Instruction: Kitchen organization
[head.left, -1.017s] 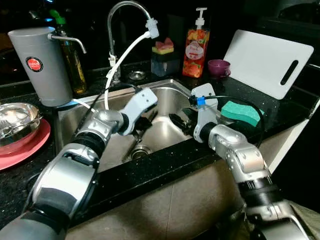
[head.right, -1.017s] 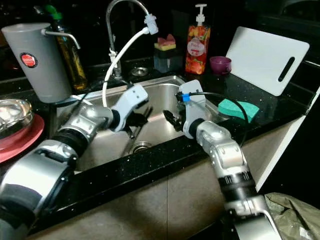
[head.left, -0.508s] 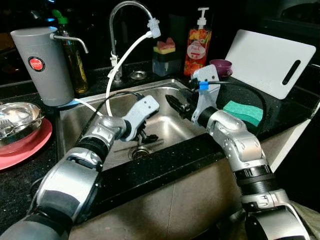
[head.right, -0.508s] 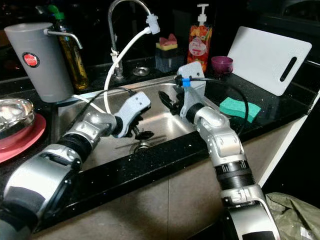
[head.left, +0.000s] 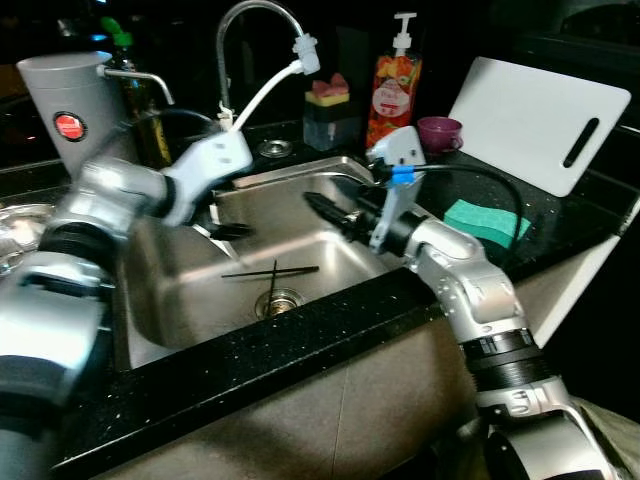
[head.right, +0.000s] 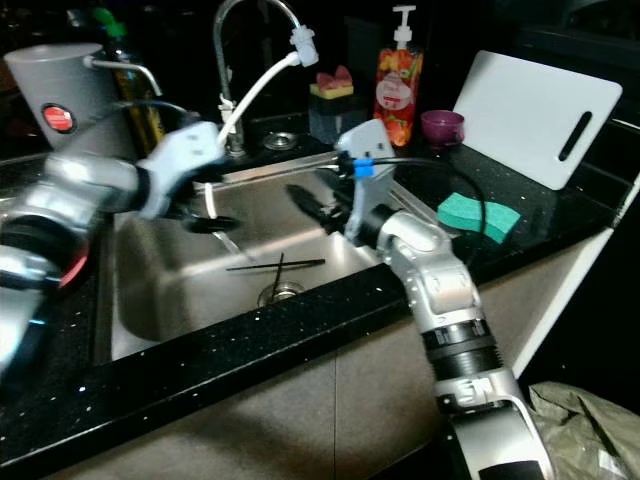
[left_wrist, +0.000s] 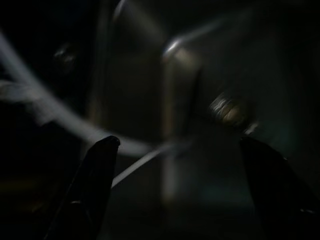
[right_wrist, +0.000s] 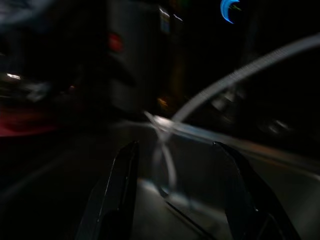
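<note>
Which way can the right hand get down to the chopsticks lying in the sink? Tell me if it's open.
Probably yes, straight down. The right hand hangs open above the sink, and the chopsticks lie bare on the bottom beside the drain. The left hand is off near the far wall.

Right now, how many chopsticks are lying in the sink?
2: both chopsticks lie crossed on the sink floor beside the drain; none else shows.

black speckled countertop | beige cabinet front | dark room behind
</note>
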